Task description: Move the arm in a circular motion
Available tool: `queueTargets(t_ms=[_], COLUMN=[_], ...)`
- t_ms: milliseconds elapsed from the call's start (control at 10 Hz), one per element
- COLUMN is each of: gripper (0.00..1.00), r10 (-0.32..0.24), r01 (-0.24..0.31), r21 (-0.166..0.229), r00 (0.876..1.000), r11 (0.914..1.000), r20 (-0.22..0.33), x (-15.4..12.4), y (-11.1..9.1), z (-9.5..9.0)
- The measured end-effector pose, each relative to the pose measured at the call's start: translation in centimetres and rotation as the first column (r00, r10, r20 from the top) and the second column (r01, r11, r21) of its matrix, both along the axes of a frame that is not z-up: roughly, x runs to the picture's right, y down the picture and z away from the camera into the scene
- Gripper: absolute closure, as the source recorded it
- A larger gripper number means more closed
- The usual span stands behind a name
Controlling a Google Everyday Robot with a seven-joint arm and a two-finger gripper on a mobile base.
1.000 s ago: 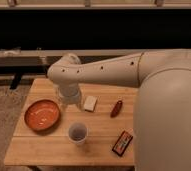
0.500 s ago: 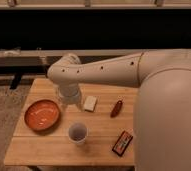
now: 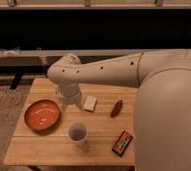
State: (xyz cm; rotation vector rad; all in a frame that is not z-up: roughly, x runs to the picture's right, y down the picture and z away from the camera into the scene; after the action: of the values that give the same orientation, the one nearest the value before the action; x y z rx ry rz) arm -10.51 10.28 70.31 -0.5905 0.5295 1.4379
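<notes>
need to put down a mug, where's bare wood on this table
Bare wood: the front left corner of the table, bordered by the orange plate and white cup, and the front strip between cup and red packet. Crowded mid-table, where the gripper of the arm hangs beside the cream block, near the plate and dark red object.

Nothing legible: no words, brands or numbers. Markings on the red-and-black packet (image 3: 122, 143) near the desk's (image 3: 44, 150) front right edge too small to read. Gripper (image 3: 70, 102) well above the desk, between orange plate (image 3: 41, 115) and pale block (image 3: 90, 103).
</notes>
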Motion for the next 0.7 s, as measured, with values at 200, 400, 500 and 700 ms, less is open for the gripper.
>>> queueTargets(t_ms=[200,400,500,700], gripper=[0.35,0.35,0.35,0.35], r10=[0.034,0.082,0.117,0.16], r01=[-0.034,-0.083,-0.118,-0.161], r21=[-0.005,-0.007,-0.001,0.011], r00=[0.998,0.992,0.984,0.974], r11=[0.9994,0.9965,0.9931,0.9869], r20=[-0.048,-0.097,-0.132,-0.16], x=[2.3,6.7,10.0,13.9], y=[-0.7,-2.2,-3.7,-6.6], z=[0.4,1.4,2.5,4.5])
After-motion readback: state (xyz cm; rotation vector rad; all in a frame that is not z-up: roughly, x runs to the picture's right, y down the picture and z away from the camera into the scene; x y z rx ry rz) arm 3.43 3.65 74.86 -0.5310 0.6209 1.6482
